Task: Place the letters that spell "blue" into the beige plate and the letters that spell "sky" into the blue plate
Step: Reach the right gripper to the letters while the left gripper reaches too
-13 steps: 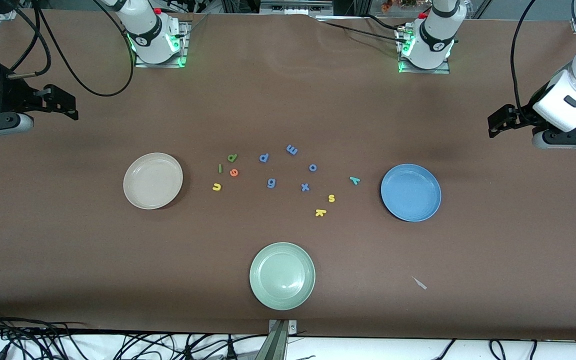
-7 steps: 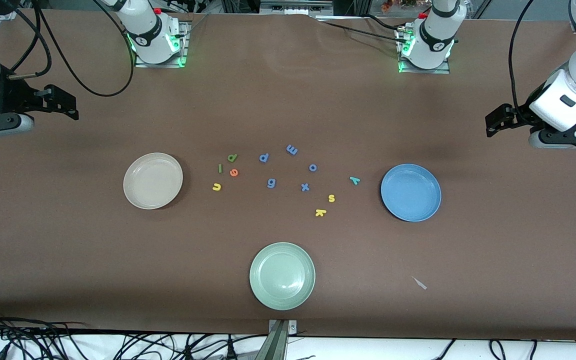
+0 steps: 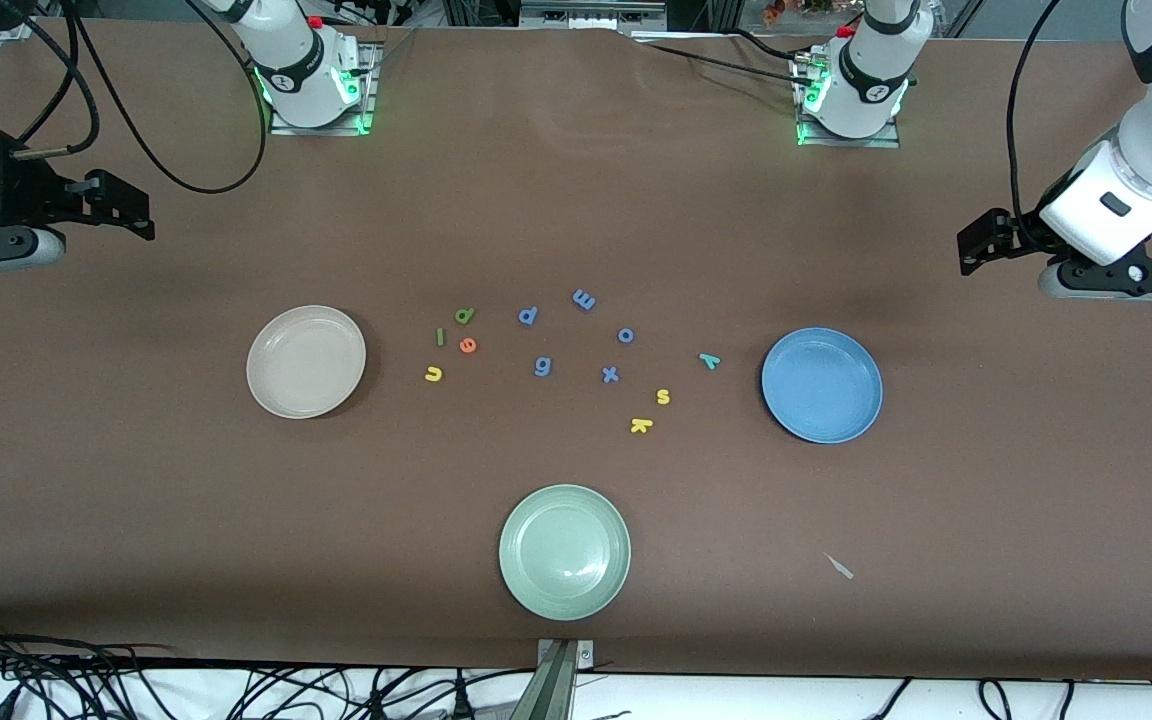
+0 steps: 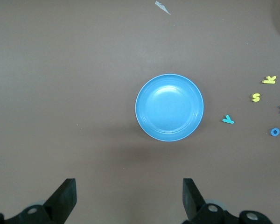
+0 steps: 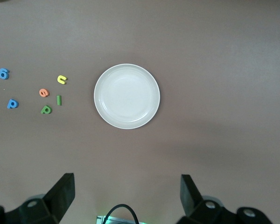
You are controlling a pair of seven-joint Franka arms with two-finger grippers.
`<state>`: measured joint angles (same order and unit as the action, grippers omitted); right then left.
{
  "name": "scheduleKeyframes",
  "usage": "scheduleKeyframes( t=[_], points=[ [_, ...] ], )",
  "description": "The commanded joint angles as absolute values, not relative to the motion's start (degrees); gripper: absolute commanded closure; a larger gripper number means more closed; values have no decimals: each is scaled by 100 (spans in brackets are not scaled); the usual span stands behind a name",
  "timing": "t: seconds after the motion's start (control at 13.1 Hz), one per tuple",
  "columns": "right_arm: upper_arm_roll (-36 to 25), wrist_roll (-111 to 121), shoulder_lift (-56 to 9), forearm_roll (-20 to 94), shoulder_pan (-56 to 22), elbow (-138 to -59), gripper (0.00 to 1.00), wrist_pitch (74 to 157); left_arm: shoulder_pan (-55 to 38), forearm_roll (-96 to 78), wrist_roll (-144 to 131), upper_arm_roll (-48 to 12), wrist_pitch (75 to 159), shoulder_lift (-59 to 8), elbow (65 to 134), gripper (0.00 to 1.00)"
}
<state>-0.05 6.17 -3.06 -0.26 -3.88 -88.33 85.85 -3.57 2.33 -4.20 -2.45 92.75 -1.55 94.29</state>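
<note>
The left hand [image 3: 976,246], wide open and empty, had shifted toward the desk's centre, above the blue plate [image 4: 169,107]. The right hand [image 3: 131,212] waited open, above the beige plate [image 5: 127,96]. Letters lay unmoved.

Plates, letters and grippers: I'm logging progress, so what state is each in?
Round beige plate: empty.
Round blue plate: empty.
Pale green plate: empty.
Foam letters b, l, u, e: loose on the table.
Foam letters s, k, y: loose on the table.
Left gripper: open, empty.
Right gripper: open, empty.
</note>
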Motion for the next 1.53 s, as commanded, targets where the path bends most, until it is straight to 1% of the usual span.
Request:
scheduleKeyframes(
  t=[0.0, 0.23, 0.46, 0.69, 0.76, 0.92, 1.07, 1.3, 1.45],
  points=[
    [-44, 703, -343, 70, -396, -8701, 0, 8446, -378, 132, -387, -229, 9097, -316, 9149, 0],
    [-44, 703, -343, 97, -396, -8719, 0, 8446, -369, 132, -378, -220, 9088, -316, 9150, 0],
    [-26, 686, -360, 141, -413, -8981, 0, 8595, -369, 132, -378, -220, 9062, -316, 9158, 0],
    [0, 615, -430, 263, -439, -9508, 0, 9296, -518, -25, -439, -229, 9079, -448, 9114, 0],
    [0, 607, -465, 464, -439, -9727, 0, 9577, -562, -70, -370, -229, 9079, -561, 9106, 0],
    [9, 484, -623, 510, -588, -9957, 0, 10096, -824, -27, -378, -220, 9105, -799, 9097, 0],
    [9, -41, -930, 510, -860, -9967, 0, 10422, -1193, 0, -448, -228, 9193, -1289, 9071, 0],
    [9, -264, -1317, 510, -1063, -9967, 0, 10871, -1406, -52, -457, -220, 9623, -2247, 8527, 0],
    [9, -325, -1581, 510, -1212, -9975, 0, 11134, -1651, -44, -710, -220, 9921, -2592, 8411, 0]
  ],
)
